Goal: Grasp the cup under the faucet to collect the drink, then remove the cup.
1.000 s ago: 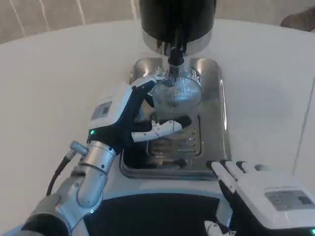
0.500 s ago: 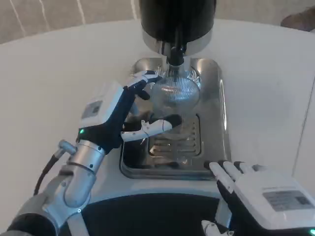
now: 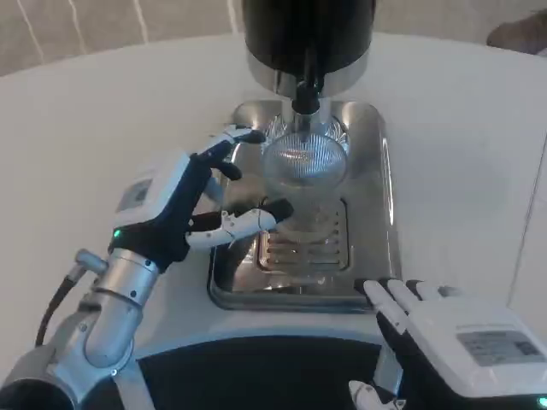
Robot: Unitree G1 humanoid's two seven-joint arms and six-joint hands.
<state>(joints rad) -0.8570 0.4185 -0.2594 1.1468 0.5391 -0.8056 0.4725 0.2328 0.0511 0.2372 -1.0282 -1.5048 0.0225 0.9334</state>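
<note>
A clear ribbed glass cup (image 3: 305, 175) stands on the steel drip tray (image 3: 369, 213), right under the black faucet spout (image 3: 305, 90) of the dark dispenser (image 3: 308, 34). My left hand (image 3: 184, 201) is to the left of the cup with its fingers spread, holding nothing. Its upper fingers reach toward the cup's left side and its thumb (image 3: 248, 220) points at the cup's base, both a little apart from the glass. My right hand (image 3: 449, 337) lies at the bottom right, near the tray's front corner, fingers stretched out flat.
The tray has a slotted grate (image 3: 299, 248) in front of the cup. White table (image 3: 102, 128) stretches wide to the left and right of the tray. A dark edge runs along the bottom of the picture.
My left hand has let go of the cup and drawn back to the left and toward me. The cup stays under the spout. The right hand has barely moved.
</note>
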